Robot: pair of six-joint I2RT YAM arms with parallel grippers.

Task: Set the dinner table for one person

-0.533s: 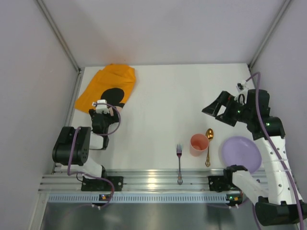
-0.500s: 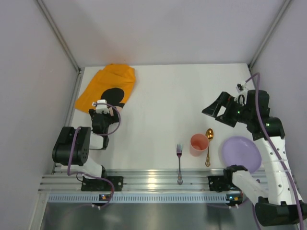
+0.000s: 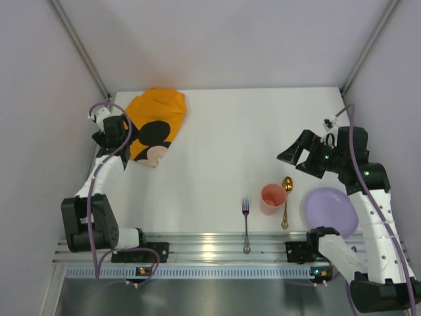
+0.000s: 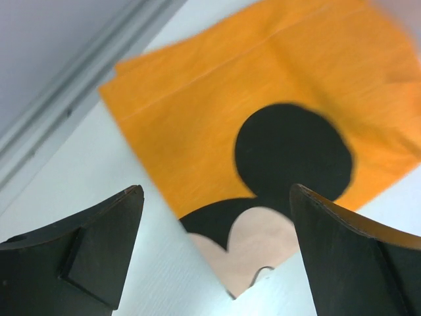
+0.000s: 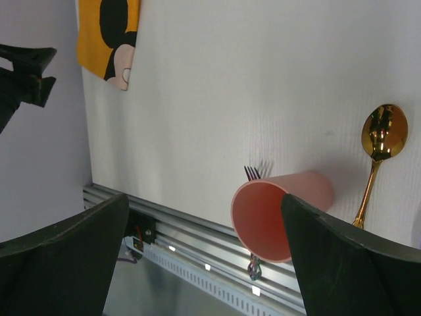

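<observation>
Left gripper [image 4: 214, 197]: spread fully, gripping nothing. Hangs well above the far-left corner of the table [image 3: 250, 131], right at the mat [image 3: 161, 112].

Right gripper [image 5: 204, 197]: likewise wide apart and empty. Held above the right half, looking down past the cup [image 3: 273, 197].

Mat: orange, print side up, near the left wall. Appears folded over on itself, though the layers are hard to tell apart. Long axis slanting from far-right to near-left.

In the left wrist view, 1 edge of the mat running between the 2 fingers – left finger over white table, right finger by the printed corner, most of the cloth lying ahead and to the right.

Rest of the setting bunched near the front edge: fork [image 3: 246, 220] just left of the cup, spoon [image 3: 286, 201] just right of it, plate [image 3: 331, 212] beyond that. Nothing on the mat yet.

Probably the opening step – getting the mat flat and moved to the near middle. Left arm much nearer, right arm well apart from the cloth. Needs a drop onto that near edge, a pinch, then a drag toward the centre, with the fold likely to bunch.
</observation>
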